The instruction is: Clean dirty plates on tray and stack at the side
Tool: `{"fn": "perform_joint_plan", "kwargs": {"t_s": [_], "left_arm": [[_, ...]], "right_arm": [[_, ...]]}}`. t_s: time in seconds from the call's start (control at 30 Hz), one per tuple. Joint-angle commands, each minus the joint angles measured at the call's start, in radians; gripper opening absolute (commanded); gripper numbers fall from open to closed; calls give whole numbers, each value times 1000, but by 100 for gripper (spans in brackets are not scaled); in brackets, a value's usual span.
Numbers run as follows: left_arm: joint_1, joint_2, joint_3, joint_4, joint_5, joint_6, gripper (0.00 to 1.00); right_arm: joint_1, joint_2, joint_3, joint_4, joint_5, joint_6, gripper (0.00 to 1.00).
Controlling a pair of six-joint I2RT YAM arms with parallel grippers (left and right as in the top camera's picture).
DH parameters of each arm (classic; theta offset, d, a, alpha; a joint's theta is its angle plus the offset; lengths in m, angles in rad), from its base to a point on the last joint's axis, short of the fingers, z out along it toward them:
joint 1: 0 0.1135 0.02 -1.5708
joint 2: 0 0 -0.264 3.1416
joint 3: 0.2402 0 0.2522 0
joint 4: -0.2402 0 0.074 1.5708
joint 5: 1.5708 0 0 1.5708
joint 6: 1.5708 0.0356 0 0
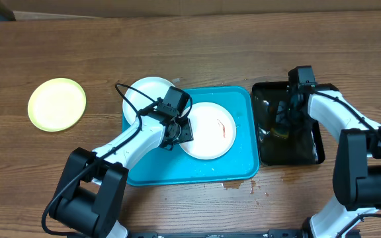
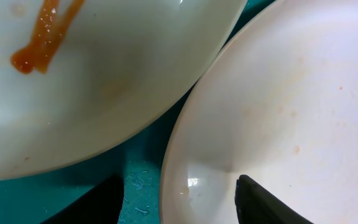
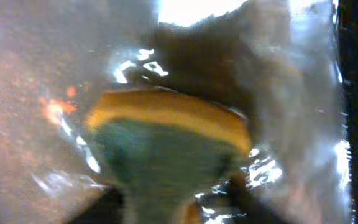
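Wood surface, blue tray; smeared plate mid-tray, 2nd plate at corner: likely stiff, slick; take by rim. L hand half open astride mid-tray plate's rim, empty. R hand at sponge, grip unclear.

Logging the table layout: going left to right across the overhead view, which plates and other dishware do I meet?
pale green plate → plain white plate → smeared white plate → black tray

A plate streaked with an orange-red smear fills the far left, close beside a cleaner plate on the right. Turquoise tray shows between them. The tool has its dark fingertips spread either side of the cleaner plate's near rim.
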Motion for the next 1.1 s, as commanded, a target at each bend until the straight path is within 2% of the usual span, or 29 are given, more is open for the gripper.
{"fn": "perform_joint_plan", "kwargs": {"t_s": [0.0, 0.23, 0.33, 0.4, 0.5, 0.57, 0.8, 1.07], "left_arm": [[-3, 8, -5, -3, 1, 23, 59], [-3, 8, -5, -3, 0, 23, 59], [-3, 8, -5, -3, 0, 23, 59], [-3, 8, -5, -3, 0, 23, 59], [-3, 8, -5, -3, 0, 23, 59], [-3, 8, -5, -3, 0, 23, 59], [-3, 8, -5, -3, 0, 23, 59], [-3, 8, -5, -3, 1, 23, 59]], "right_arm": [[4, -2, 27, -35, 6, 3, 71], [29, -2, 169, -173, 6, 7, 64], [53, -2, 177, -202, 6, 12, 56], [66, -2, 176, -220, 3, 37, 44], [82, -2, 171, -236, -32, 37, 13], [90, -2, 162, -233, -48, 37, 4], [100, -2, 121, -211, -68, 55, 4], [100, -2, 61, -135, -198, 56, 4]]}}
